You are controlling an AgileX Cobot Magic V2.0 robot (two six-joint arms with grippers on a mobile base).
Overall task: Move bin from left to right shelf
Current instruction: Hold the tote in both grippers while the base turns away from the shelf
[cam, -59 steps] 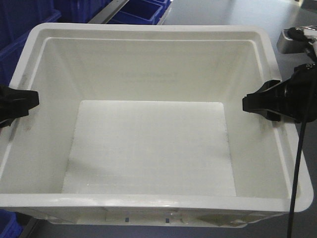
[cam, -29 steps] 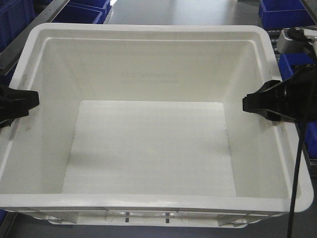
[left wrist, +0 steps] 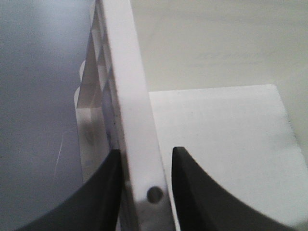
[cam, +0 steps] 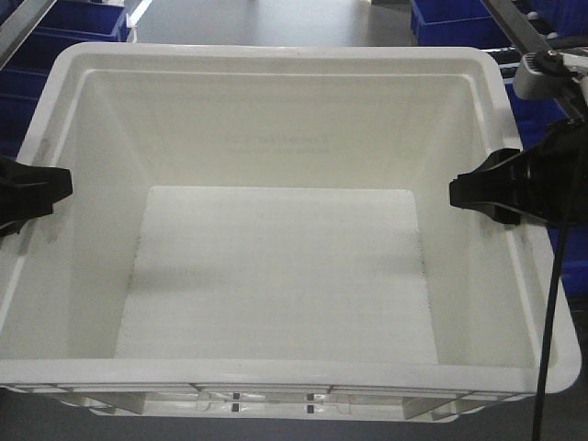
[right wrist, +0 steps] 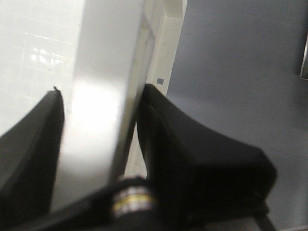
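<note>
Left gripper [cam: 29,195] at the far left, jaws clenched on the left rim of the bin [cam: 276,138], one finger outside the wall and one inside. The white bin fills the middle, level and open side up, between both arms. I can't tell what's under it. Right gripper [cam: 491,195] jaws are clamped on the right rim. Blue totes [cam: 78,20] sit behind. A black cable [cam: 549,322] hangs at the right edge.

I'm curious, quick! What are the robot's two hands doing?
Left gripper: shut on the white bin, left rim.
Right gripper: shut on the white bin, right rim.
</note>
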